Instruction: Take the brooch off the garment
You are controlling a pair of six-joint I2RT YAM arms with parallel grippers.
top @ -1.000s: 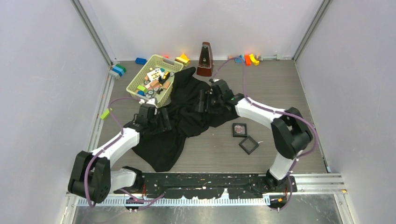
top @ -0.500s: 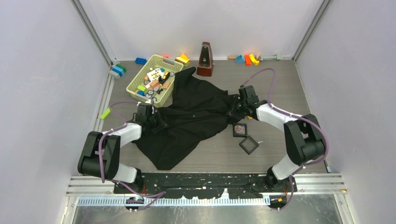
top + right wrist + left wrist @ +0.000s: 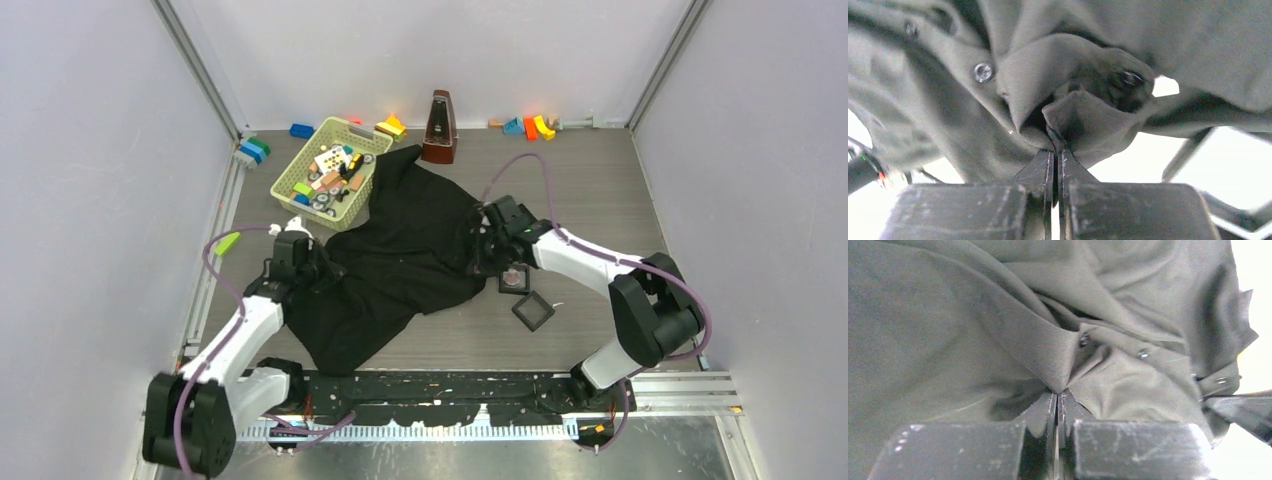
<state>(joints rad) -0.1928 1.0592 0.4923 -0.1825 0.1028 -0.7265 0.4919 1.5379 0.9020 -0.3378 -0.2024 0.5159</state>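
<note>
A moment ago both hands were open over the big black soft cloth garment (image 3: 410, 240). Now the left gripper (image 3: 1056, 394) is pinching a fold of it near the left edge, with its jaws squeezed tight together on the cloth. The right gripper (image 3: 1055, 147) is doing the same near the right edge. The two arms have been moving apart, but the garment is lying no wider than before. I think they are stretching it out to check it.

The brooch (image 3: 513, 277), a small round pinkish-brown disc with a dull shine, is not sitting on the cloth. It is lying inside a small black square tray (image 3: 503, 289), just beside the garment's right edge. So the main job is looking done.

The cloth is looking thin and floppy, and it is bunching into smooth wrinkles and pointed folds at the jaws. Its hem is carrying small round shiny metal buttons (image 3: 983, 71). The tray is looking hard, with straight edges.
</note>
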